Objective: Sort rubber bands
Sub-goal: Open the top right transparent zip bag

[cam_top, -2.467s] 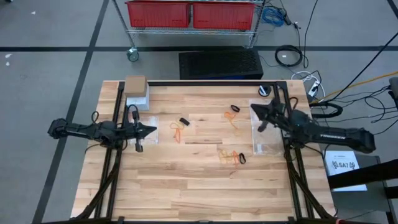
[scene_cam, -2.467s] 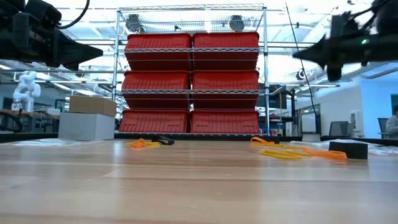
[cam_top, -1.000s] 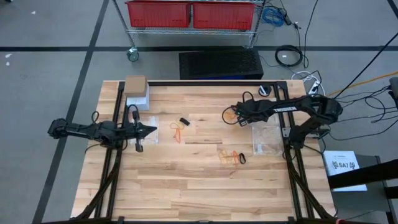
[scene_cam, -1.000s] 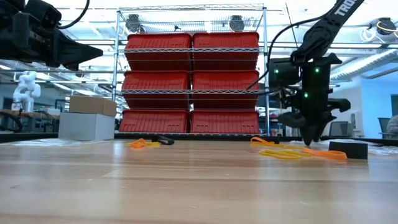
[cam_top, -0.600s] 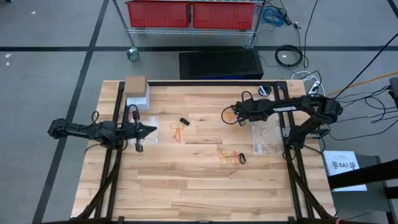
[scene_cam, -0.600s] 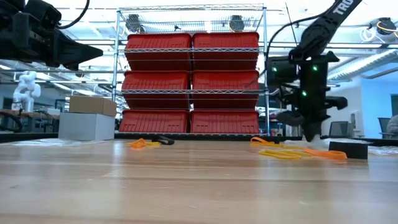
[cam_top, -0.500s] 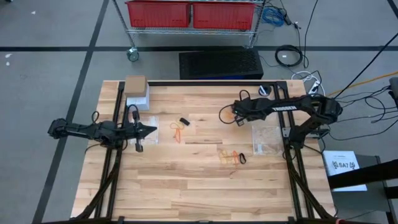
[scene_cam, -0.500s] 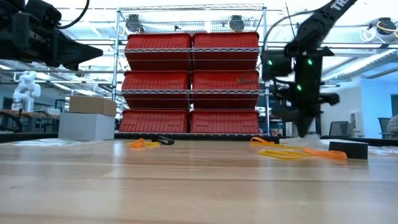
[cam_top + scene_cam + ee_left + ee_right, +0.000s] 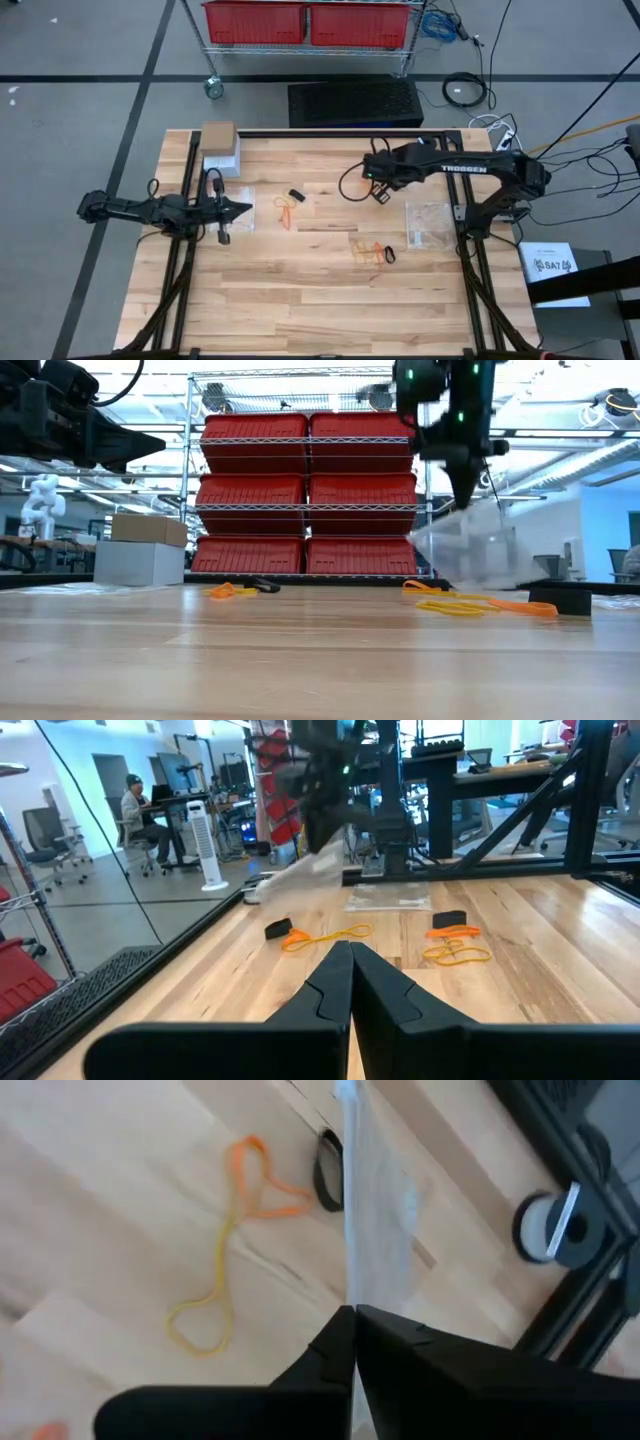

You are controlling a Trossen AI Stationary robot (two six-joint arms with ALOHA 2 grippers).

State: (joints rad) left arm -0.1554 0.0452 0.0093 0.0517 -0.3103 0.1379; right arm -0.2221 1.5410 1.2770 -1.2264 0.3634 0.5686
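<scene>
The right gripper (image 9: 352,1312) was clamped on a clear plastic bag (image 9: 470,550), lifted above the table (image 9: 300,300) toward 1 o'clock. The rubber bands (image 9: 372,252) lay on the wood, near the centre and at 4 o'clock. The left gripper (image 9: 248,209) waited at 9 o'clock, fingers together.

Right gripper (image 9: 381,196): above the table's (image 9: 300,300) far right part, a clear bag (image 9: 470,555) hanging from it.
Rubber bands (image 9: 232,1240): on the table beneath it; more (image 9: 372,252) nearer the front edge.
Left gripper (image 9: 245,210): well apart, at the left side.
Box (image 9: 219,147): far left corner.
</scene>
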